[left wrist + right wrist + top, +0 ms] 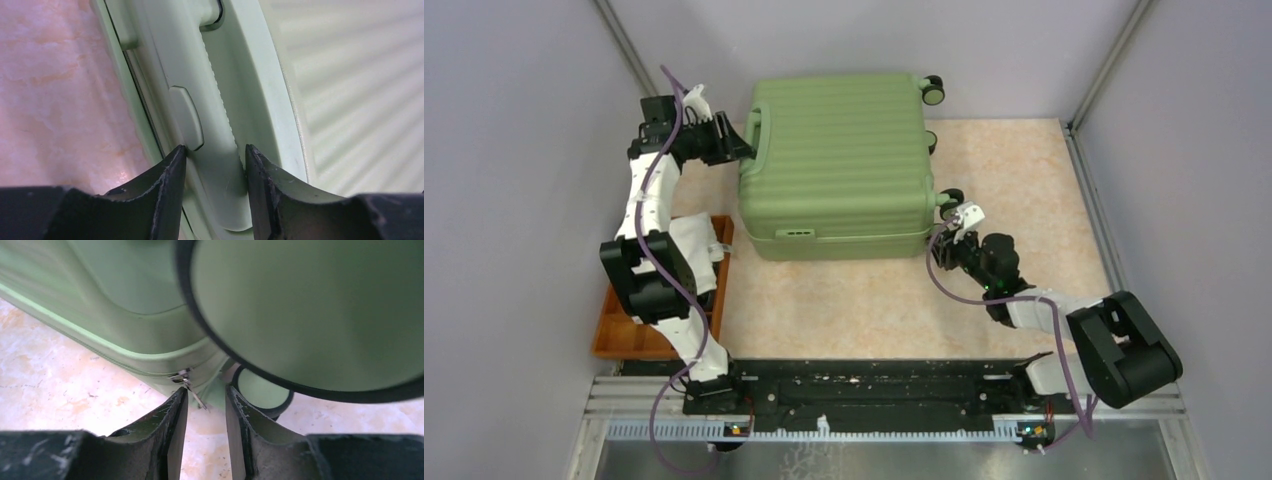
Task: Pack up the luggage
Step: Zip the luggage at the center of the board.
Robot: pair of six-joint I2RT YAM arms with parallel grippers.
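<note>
The luggage (839,150), a light-green ribbed suitcase, lies closed and flat at the back middle of the table. My left gripper (742,152) is at its left side. In the left wrist view the gripper (214,152) is closing on the green side handle (215,170), one finger at each edge, with the ribbed shell (350,100) to the right. My right gripper (944,240) sits at the near right corner. There it (206,392) stands open, and the metal zipper pull (192,390) dangles at its fingertips, unclamped. A black-rimmed wheel (310,315) looms just above it.
An orange tray (614,335) with white cloth (689,245) in it sits at the left, beside the left arm. Grey walls and metal posts close in the table on both sides. More wheels (934,90) stick out at the luggage's right side.
</note>
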